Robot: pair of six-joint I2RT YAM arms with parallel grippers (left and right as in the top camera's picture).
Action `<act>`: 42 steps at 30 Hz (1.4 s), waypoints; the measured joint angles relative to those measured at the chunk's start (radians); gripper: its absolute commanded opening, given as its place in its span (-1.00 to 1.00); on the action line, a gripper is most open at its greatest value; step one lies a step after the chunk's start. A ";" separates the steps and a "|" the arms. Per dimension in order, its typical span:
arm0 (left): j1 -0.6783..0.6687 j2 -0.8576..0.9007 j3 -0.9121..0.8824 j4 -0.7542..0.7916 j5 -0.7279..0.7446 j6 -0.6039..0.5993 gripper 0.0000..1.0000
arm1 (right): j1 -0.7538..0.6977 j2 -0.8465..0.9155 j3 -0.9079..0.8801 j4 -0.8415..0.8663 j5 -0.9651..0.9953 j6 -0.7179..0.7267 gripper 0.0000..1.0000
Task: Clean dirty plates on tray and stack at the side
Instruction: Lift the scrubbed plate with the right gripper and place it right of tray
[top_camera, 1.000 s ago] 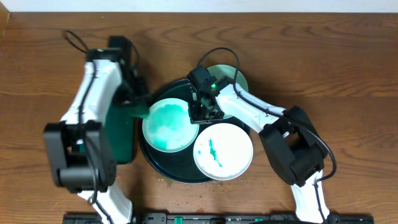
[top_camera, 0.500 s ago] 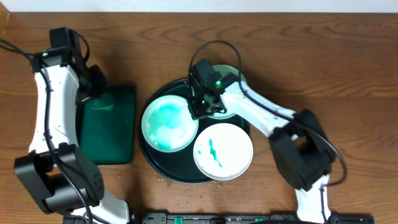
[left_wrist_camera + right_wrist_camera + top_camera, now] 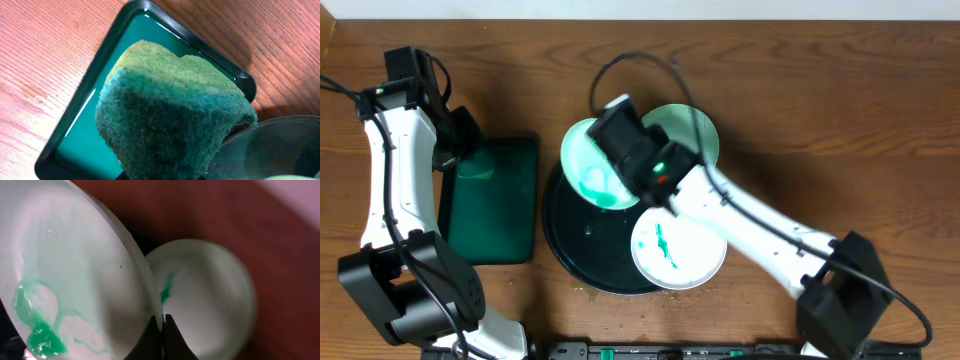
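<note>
The black tray (image 3: 578, 248) is carrying the front plate (image 3: 678, 243), the back plate (image 3: 700, 128) lying at its far rim. Over the green tray (image 3: 505, 215), the left gripper (image 3: 465, 145) is squeezing a sponge (image 3: 170, 115). The right gripper (image 3: 160, 319) is clamping the smeared plate (image 3: 588, 160), tilted above the black tray.

Black tray (image 3: 575, 240) on a brown wood-grain table (image 3: 840, 120). On its front, a white plate (image 3: 688, 252) streaked teal. Over its back, a mint plate (image 3: 582, 155) smeared teal. Left of it, a dark green tray (image 3: 505, 220) and a green sponge (image 3: 170, 120).
</note>
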 measured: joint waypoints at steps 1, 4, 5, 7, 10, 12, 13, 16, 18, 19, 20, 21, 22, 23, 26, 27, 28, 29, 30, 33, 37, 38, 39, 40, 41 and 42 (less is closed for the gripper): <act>0.000 0.000 0.000 0.000 0.000 0.000 -0.85 | 0.025 0.000 0.000 0.002 0.061 -0.010 -0.98; 0.000 0.000 0.000 0.000 0.000 0.000 -0.84 | 0.099 0.000 0.000 0.023 0.237 -0.044 -0.98; 0.000 0.000 0.000 0.000 0.000 0.000 -0.85 | 0.122 0.000 0.000 0.032 0.286 -0.055 -0.98; 0.000 0.000 0.000 0.000 0.000 0.000 -0.85 | 0.167 0.000 0.000 0.066 0.397 -0.087 -0.98; 0.000 0.000 0.000 0.000 0.000 0.000 -0.85 | 0.217 0.000 0.000 0.119 0.520 -0.133 -0.98; 0.000 0.000 0.000 0.000 0.000 0.000 -0.85 | 0.233 0.000 0.000 0.156 0.591 -0.166 -0.98; 0.000 0.000 0.000 0.000 0.000 0.000 -0.85 | 0.238 0.000 0.000 0.169 0.620 -0.182 -0.98; 0.000 0.000 0.000 0.000 0.000 0.000 -0.85 | 0.238 0.000 0.000 0.180 0.684 -0.213 -0.98; 0.000 0.000 0.000 0.000 0.000 0.000 -0.85 | 0.237 0.000 0.000 0.180 0.703 -0.227 -0.98; 0.000 0.000 0.000 0.000 0.000 0.000 -0.85 | 0.237 0.000 0.000 0.172 0.694 -0.229 -0.98; 0.000 0.000 0.000 0.000 0.000 0.000 -0.85 | 0.237 0.000 0.000 0.164 0.682 -0.228 -0.98; 0.000 0.000 0.000 0.000 0.000 0.000 -0.85 | 0.236 0.000 0.000 0.140 0.656 -0.220 -0.98; 0.000 0.000 0.000 0.000 0.000 0.000 -0.85 | 0.234 0.000 0.000 0.120 0.633 -0.210 -0.98; 0.000 0.000 0.000 0.000 0.000 0.000 -0.85 | 0.231 0.000 0.000 0.097 0.604 -0.195 -0.98; 0.000 0.000 0.000 0.000 0.000 0.000 -0.85 | 0.211 0.000 0.000 0.029 0.486 -0.125 -0.98; 0.000 0.000 0.000 0.000 0.000 0.000 -0.85 | 0.201 0.000 0.000 0.018 0.444 -0.104 -0.98; 0.000 0.000 0.000 0.000 0.000 0.000 -0.85 | 0.190 0.000 0.000 0.013 0.397 -0.085 -0.98; 0.000 0.000 0.000 0.000 0.000 0.000 -0.85 | 0.179 0.000 0.000 0.010 0.350 -0.069 -0.98; 0.000 0.000 0.000 0.000 0.000 0.000 -0.85 | 0.166 0.000 0.000 0.010 0.298 -0.053 -0.98; 0.000 0.000 0.000 0.000 0.000 0.000 -0.85 | 0.122 -0.005 0.000 0.008 0.158 -0.019 -0.98; 0.000 0.000 0.000 0.000 0.000 0.000 -0.85 | 0.036 -0.053 -0.001 0.006 -0.026 0.006 -0.98; 0.000 0.000 0.000 0.000 0.000 0.000 -0.85 | 0.009 -0.074 -0.001 0.006 -0.072 0.012 -0.98; 0.000 0.000 0.000 0.000 0.000 0.000 -0.85 | -0.030 -0.105 -0.001 0.001 -0.131 0.023 -0.98; 0.000 0.000 0.000 0.000 0.000 0.000 -0.85 | -0.067 -0.132 -0.001 -0.004 -0.179 0.034 -0.98; 0.000 0.000 0.000 0.000 0.000 0.000 -0.85 | -0.109 -0.162 -0.001 -0.011 -0.231 0.048 -0.98; 0.000 0.000 0.000 0.000 0.000 0.000 -0.85 | -0.156 -0.193 -0.001 -0.020 -0.277 0.063 -0.98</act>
